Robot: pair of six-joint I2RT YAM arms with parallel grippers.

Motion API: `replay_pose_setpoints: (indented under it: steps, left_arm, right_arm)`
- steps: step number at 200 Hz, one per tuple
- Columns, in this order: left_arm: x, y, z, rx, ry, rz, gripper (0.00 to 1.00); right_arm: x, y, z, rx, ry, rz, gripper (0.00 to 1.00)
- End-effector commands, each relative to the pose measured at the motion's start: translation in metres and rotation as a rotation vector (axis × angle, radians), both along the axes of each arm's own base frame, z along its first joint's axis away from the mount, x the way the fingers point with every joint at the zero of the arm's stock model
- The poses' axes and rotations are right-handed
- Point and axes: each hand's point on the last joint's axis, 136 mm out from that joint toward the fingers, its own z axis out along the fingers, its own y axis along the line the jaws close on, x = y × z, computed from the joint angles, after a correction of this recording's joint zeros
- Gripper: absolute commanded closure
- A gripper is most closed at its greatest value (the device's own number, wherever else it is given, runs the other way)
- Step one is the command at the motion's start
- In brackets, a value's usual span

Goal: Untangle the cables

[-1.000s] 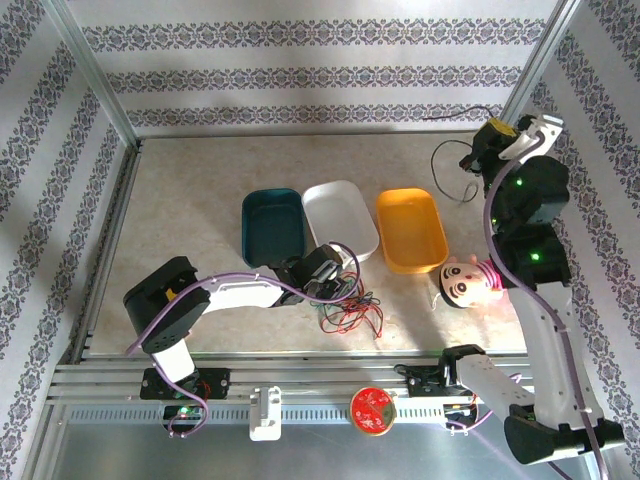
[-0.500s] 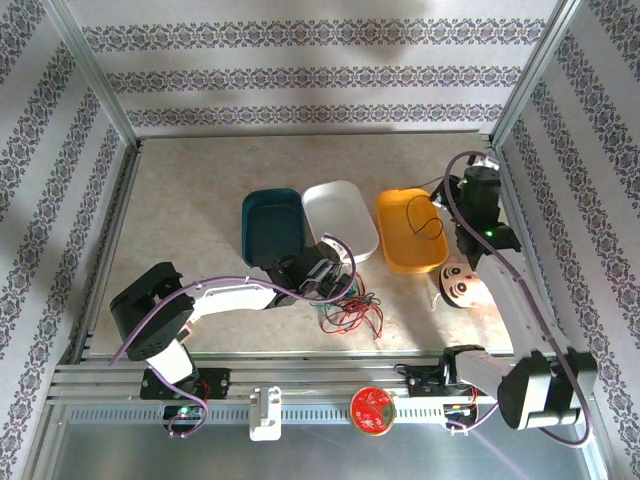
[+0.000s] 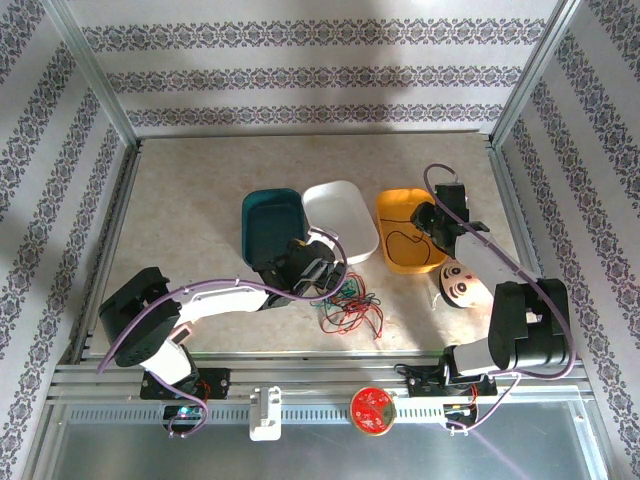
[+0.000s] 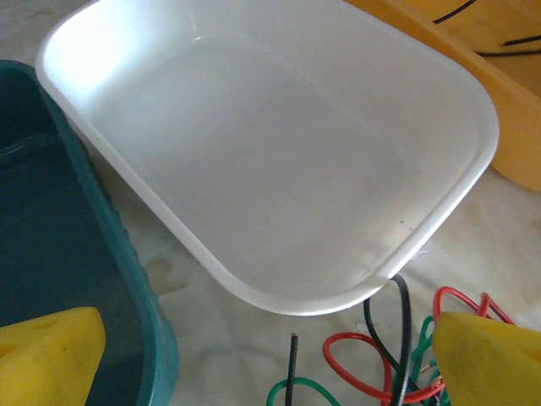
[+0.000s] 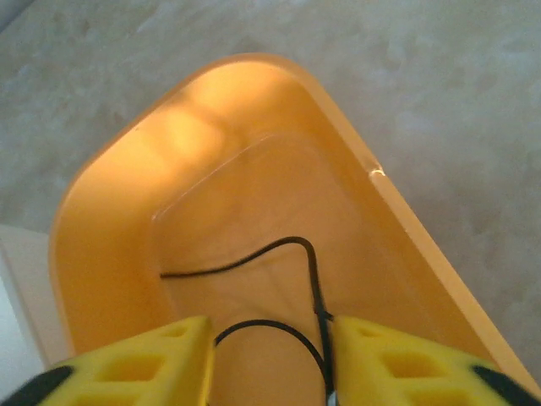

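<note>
well, the left gripper (image 3: 318, 270) sits low over the tabletop (image 3: 200, 200) with its jaws spread wide and nothing between them, at the near ends of the teal tray (image 3: 268, 222) and the white tray (image 3: 345, 212). the tangled red, green and black cables (image 3: 348, 310) lie in a loose heap just beside it, on the near side. from its wrist (image 4: 269, 364) the heap's wires (image 4: 404, 338) show by the white tray's (image 4: 279, 169) rim.

the right gripper (image 3: 428, 220) hangs over the orange tray (image 3: 412, 262), jaws apart. a black cable (image 3: 405, 238) lies looped inside that tray (image 5: 406, 228), running (image 5: 254, 258) up between the parted fingers (image 5: 135, 364).
</note>
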Motion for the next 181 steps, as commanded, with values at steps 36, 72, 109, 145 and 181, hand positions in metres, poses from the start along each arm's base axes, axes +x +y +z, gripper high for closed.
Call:
replay_pose_setpoints:
  steps: [36,72,109,145,181]
  left_arm:
    - [0.003,0.006,0.019,-0.055,-0.069,0.066,0.01]
    - [0.0,0.01,0.011,-0.046,-0.039,0.076,0.01]
    - [0.0,0.011,0.015,-0.116,0.009,0.049,0.01]
    - [-0.019,-0.007,0.002,-0.087,0.124,-0.131,0.03]
    - [-0.036,-0.013,-0.025,-0.062,0.249,-0.204,0.12]
  right_arm:
    - [-0.034,-0.008,0.06,-0.21,-0.099,-0.019,0.46]
    - [-0.07,0.086,0.068,-0.11,-0.144,0.428,0.47]
    - [-0.139,0.184,0.035,-0.046,-0.005,0.95,0.48]
    - [-0.125,0.172,0.021,-0.156,0.031,0.866,0.48]
    - [-0.095,0.138,0.033,0.033,-0.01,0.636,0.49]
